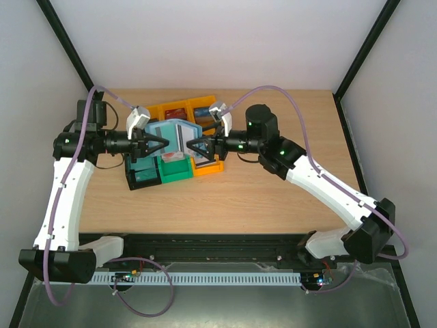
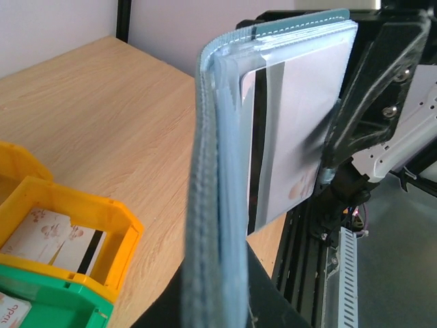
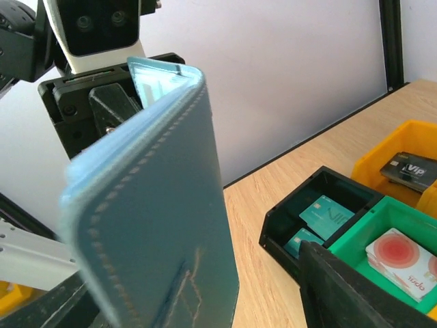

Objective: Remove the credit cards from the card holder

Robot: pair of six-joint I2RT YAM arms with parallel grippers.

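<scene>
this was a robotics lab test cell: two white robot arms [image 1: 65, 184] stood on a black rail [image 1: 205, 242] at a bare wooden table [image 1: 273, 198], purple cables [image 1: 300, 116] looping off them, with plain white panels [image 1: 218, 41] and black frame posts [image 1: 68, 41] beyond the jaws and coloured plastic bins [image 1: 207, 169] below them.

A light wooden desk [image 1: 273, 198] stands inside a booth of plain white walls [image 1: 205, 41]. Black posts [image 1: 65, 42] rise at its back corners. The light is soft and even.
</scene>
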